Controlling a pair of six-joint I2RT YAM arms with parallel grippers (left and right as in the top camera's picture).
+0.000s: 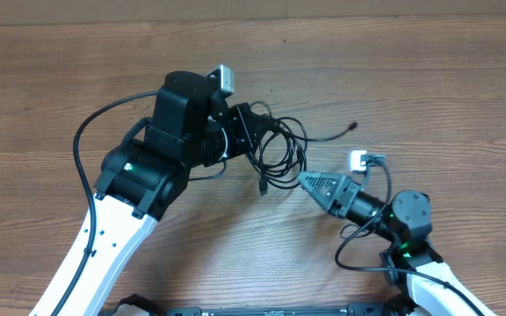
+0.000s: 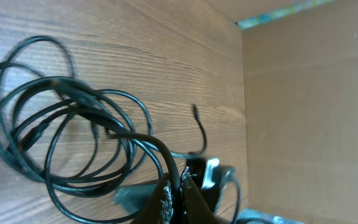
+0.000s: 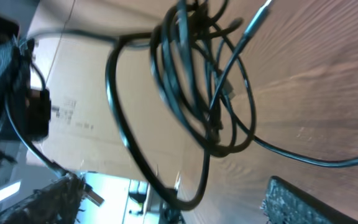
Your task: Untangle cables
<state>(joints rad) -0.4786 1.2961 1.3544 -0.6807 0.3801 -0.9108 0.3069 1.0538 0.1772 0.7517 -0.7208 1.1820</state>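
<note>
The left pincer (image 2: 178, 196) is clamped on one strand of the cables (image 1: 281, 151), a tangled coil hanging above the table (image 1: 429, 79) between the arms, with one plug end (image 1: 353, 126) trailing clear. The right pincer (image 1: 308, 182) is spread wide at the coil's edge. It should probably pinch a single outer loop and draw it away slowly while the left anchors. Print on the cardboard (image 3: 86, 134) is too blurred to read.

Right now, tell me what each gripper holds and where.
Left gripper pinches one strand leading off the cables; right gripper is open, holding nothing.
</note>
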